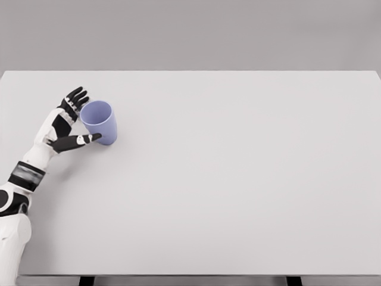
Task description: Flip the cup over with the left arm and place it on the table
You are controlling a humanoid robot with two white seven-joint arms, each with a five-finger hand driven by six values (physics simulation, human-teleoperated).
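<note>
Cup (100, 121), lavender, stands on the white table (238, 179) with its mouth facing up and slightly toward the camera, base down. It sits close to the table's left edge, well back from the front edge. Nothing shows inside the cup; the interior looks bare as far as the view reaches.

Left hand (68, 122) is just beside the cup on its left. The fingers (76, 95) are spread and reach up past the cup's rim on the far-left side, and the thumb (80, 140) stretches out below toward the cup's base. The hand is apart, bracketing the cup without being clamped on it; whether any fingertip touches the wall cannot be told. White forearm runs down from the hand to the lower-left corner. No right arm shows anywhere.

Judging by the upright pose, the flip seems done and the step in hand looks like a release or the last moment around it.

Risks from here: the thumb lies low beside the base, so a sideways sweep of the hand could drag or tip the cup. The fingers by the rim could catch the lip and knock the cup over toward the table's centre. The cup is light-looking, so even a small brush may slide it.
</note>
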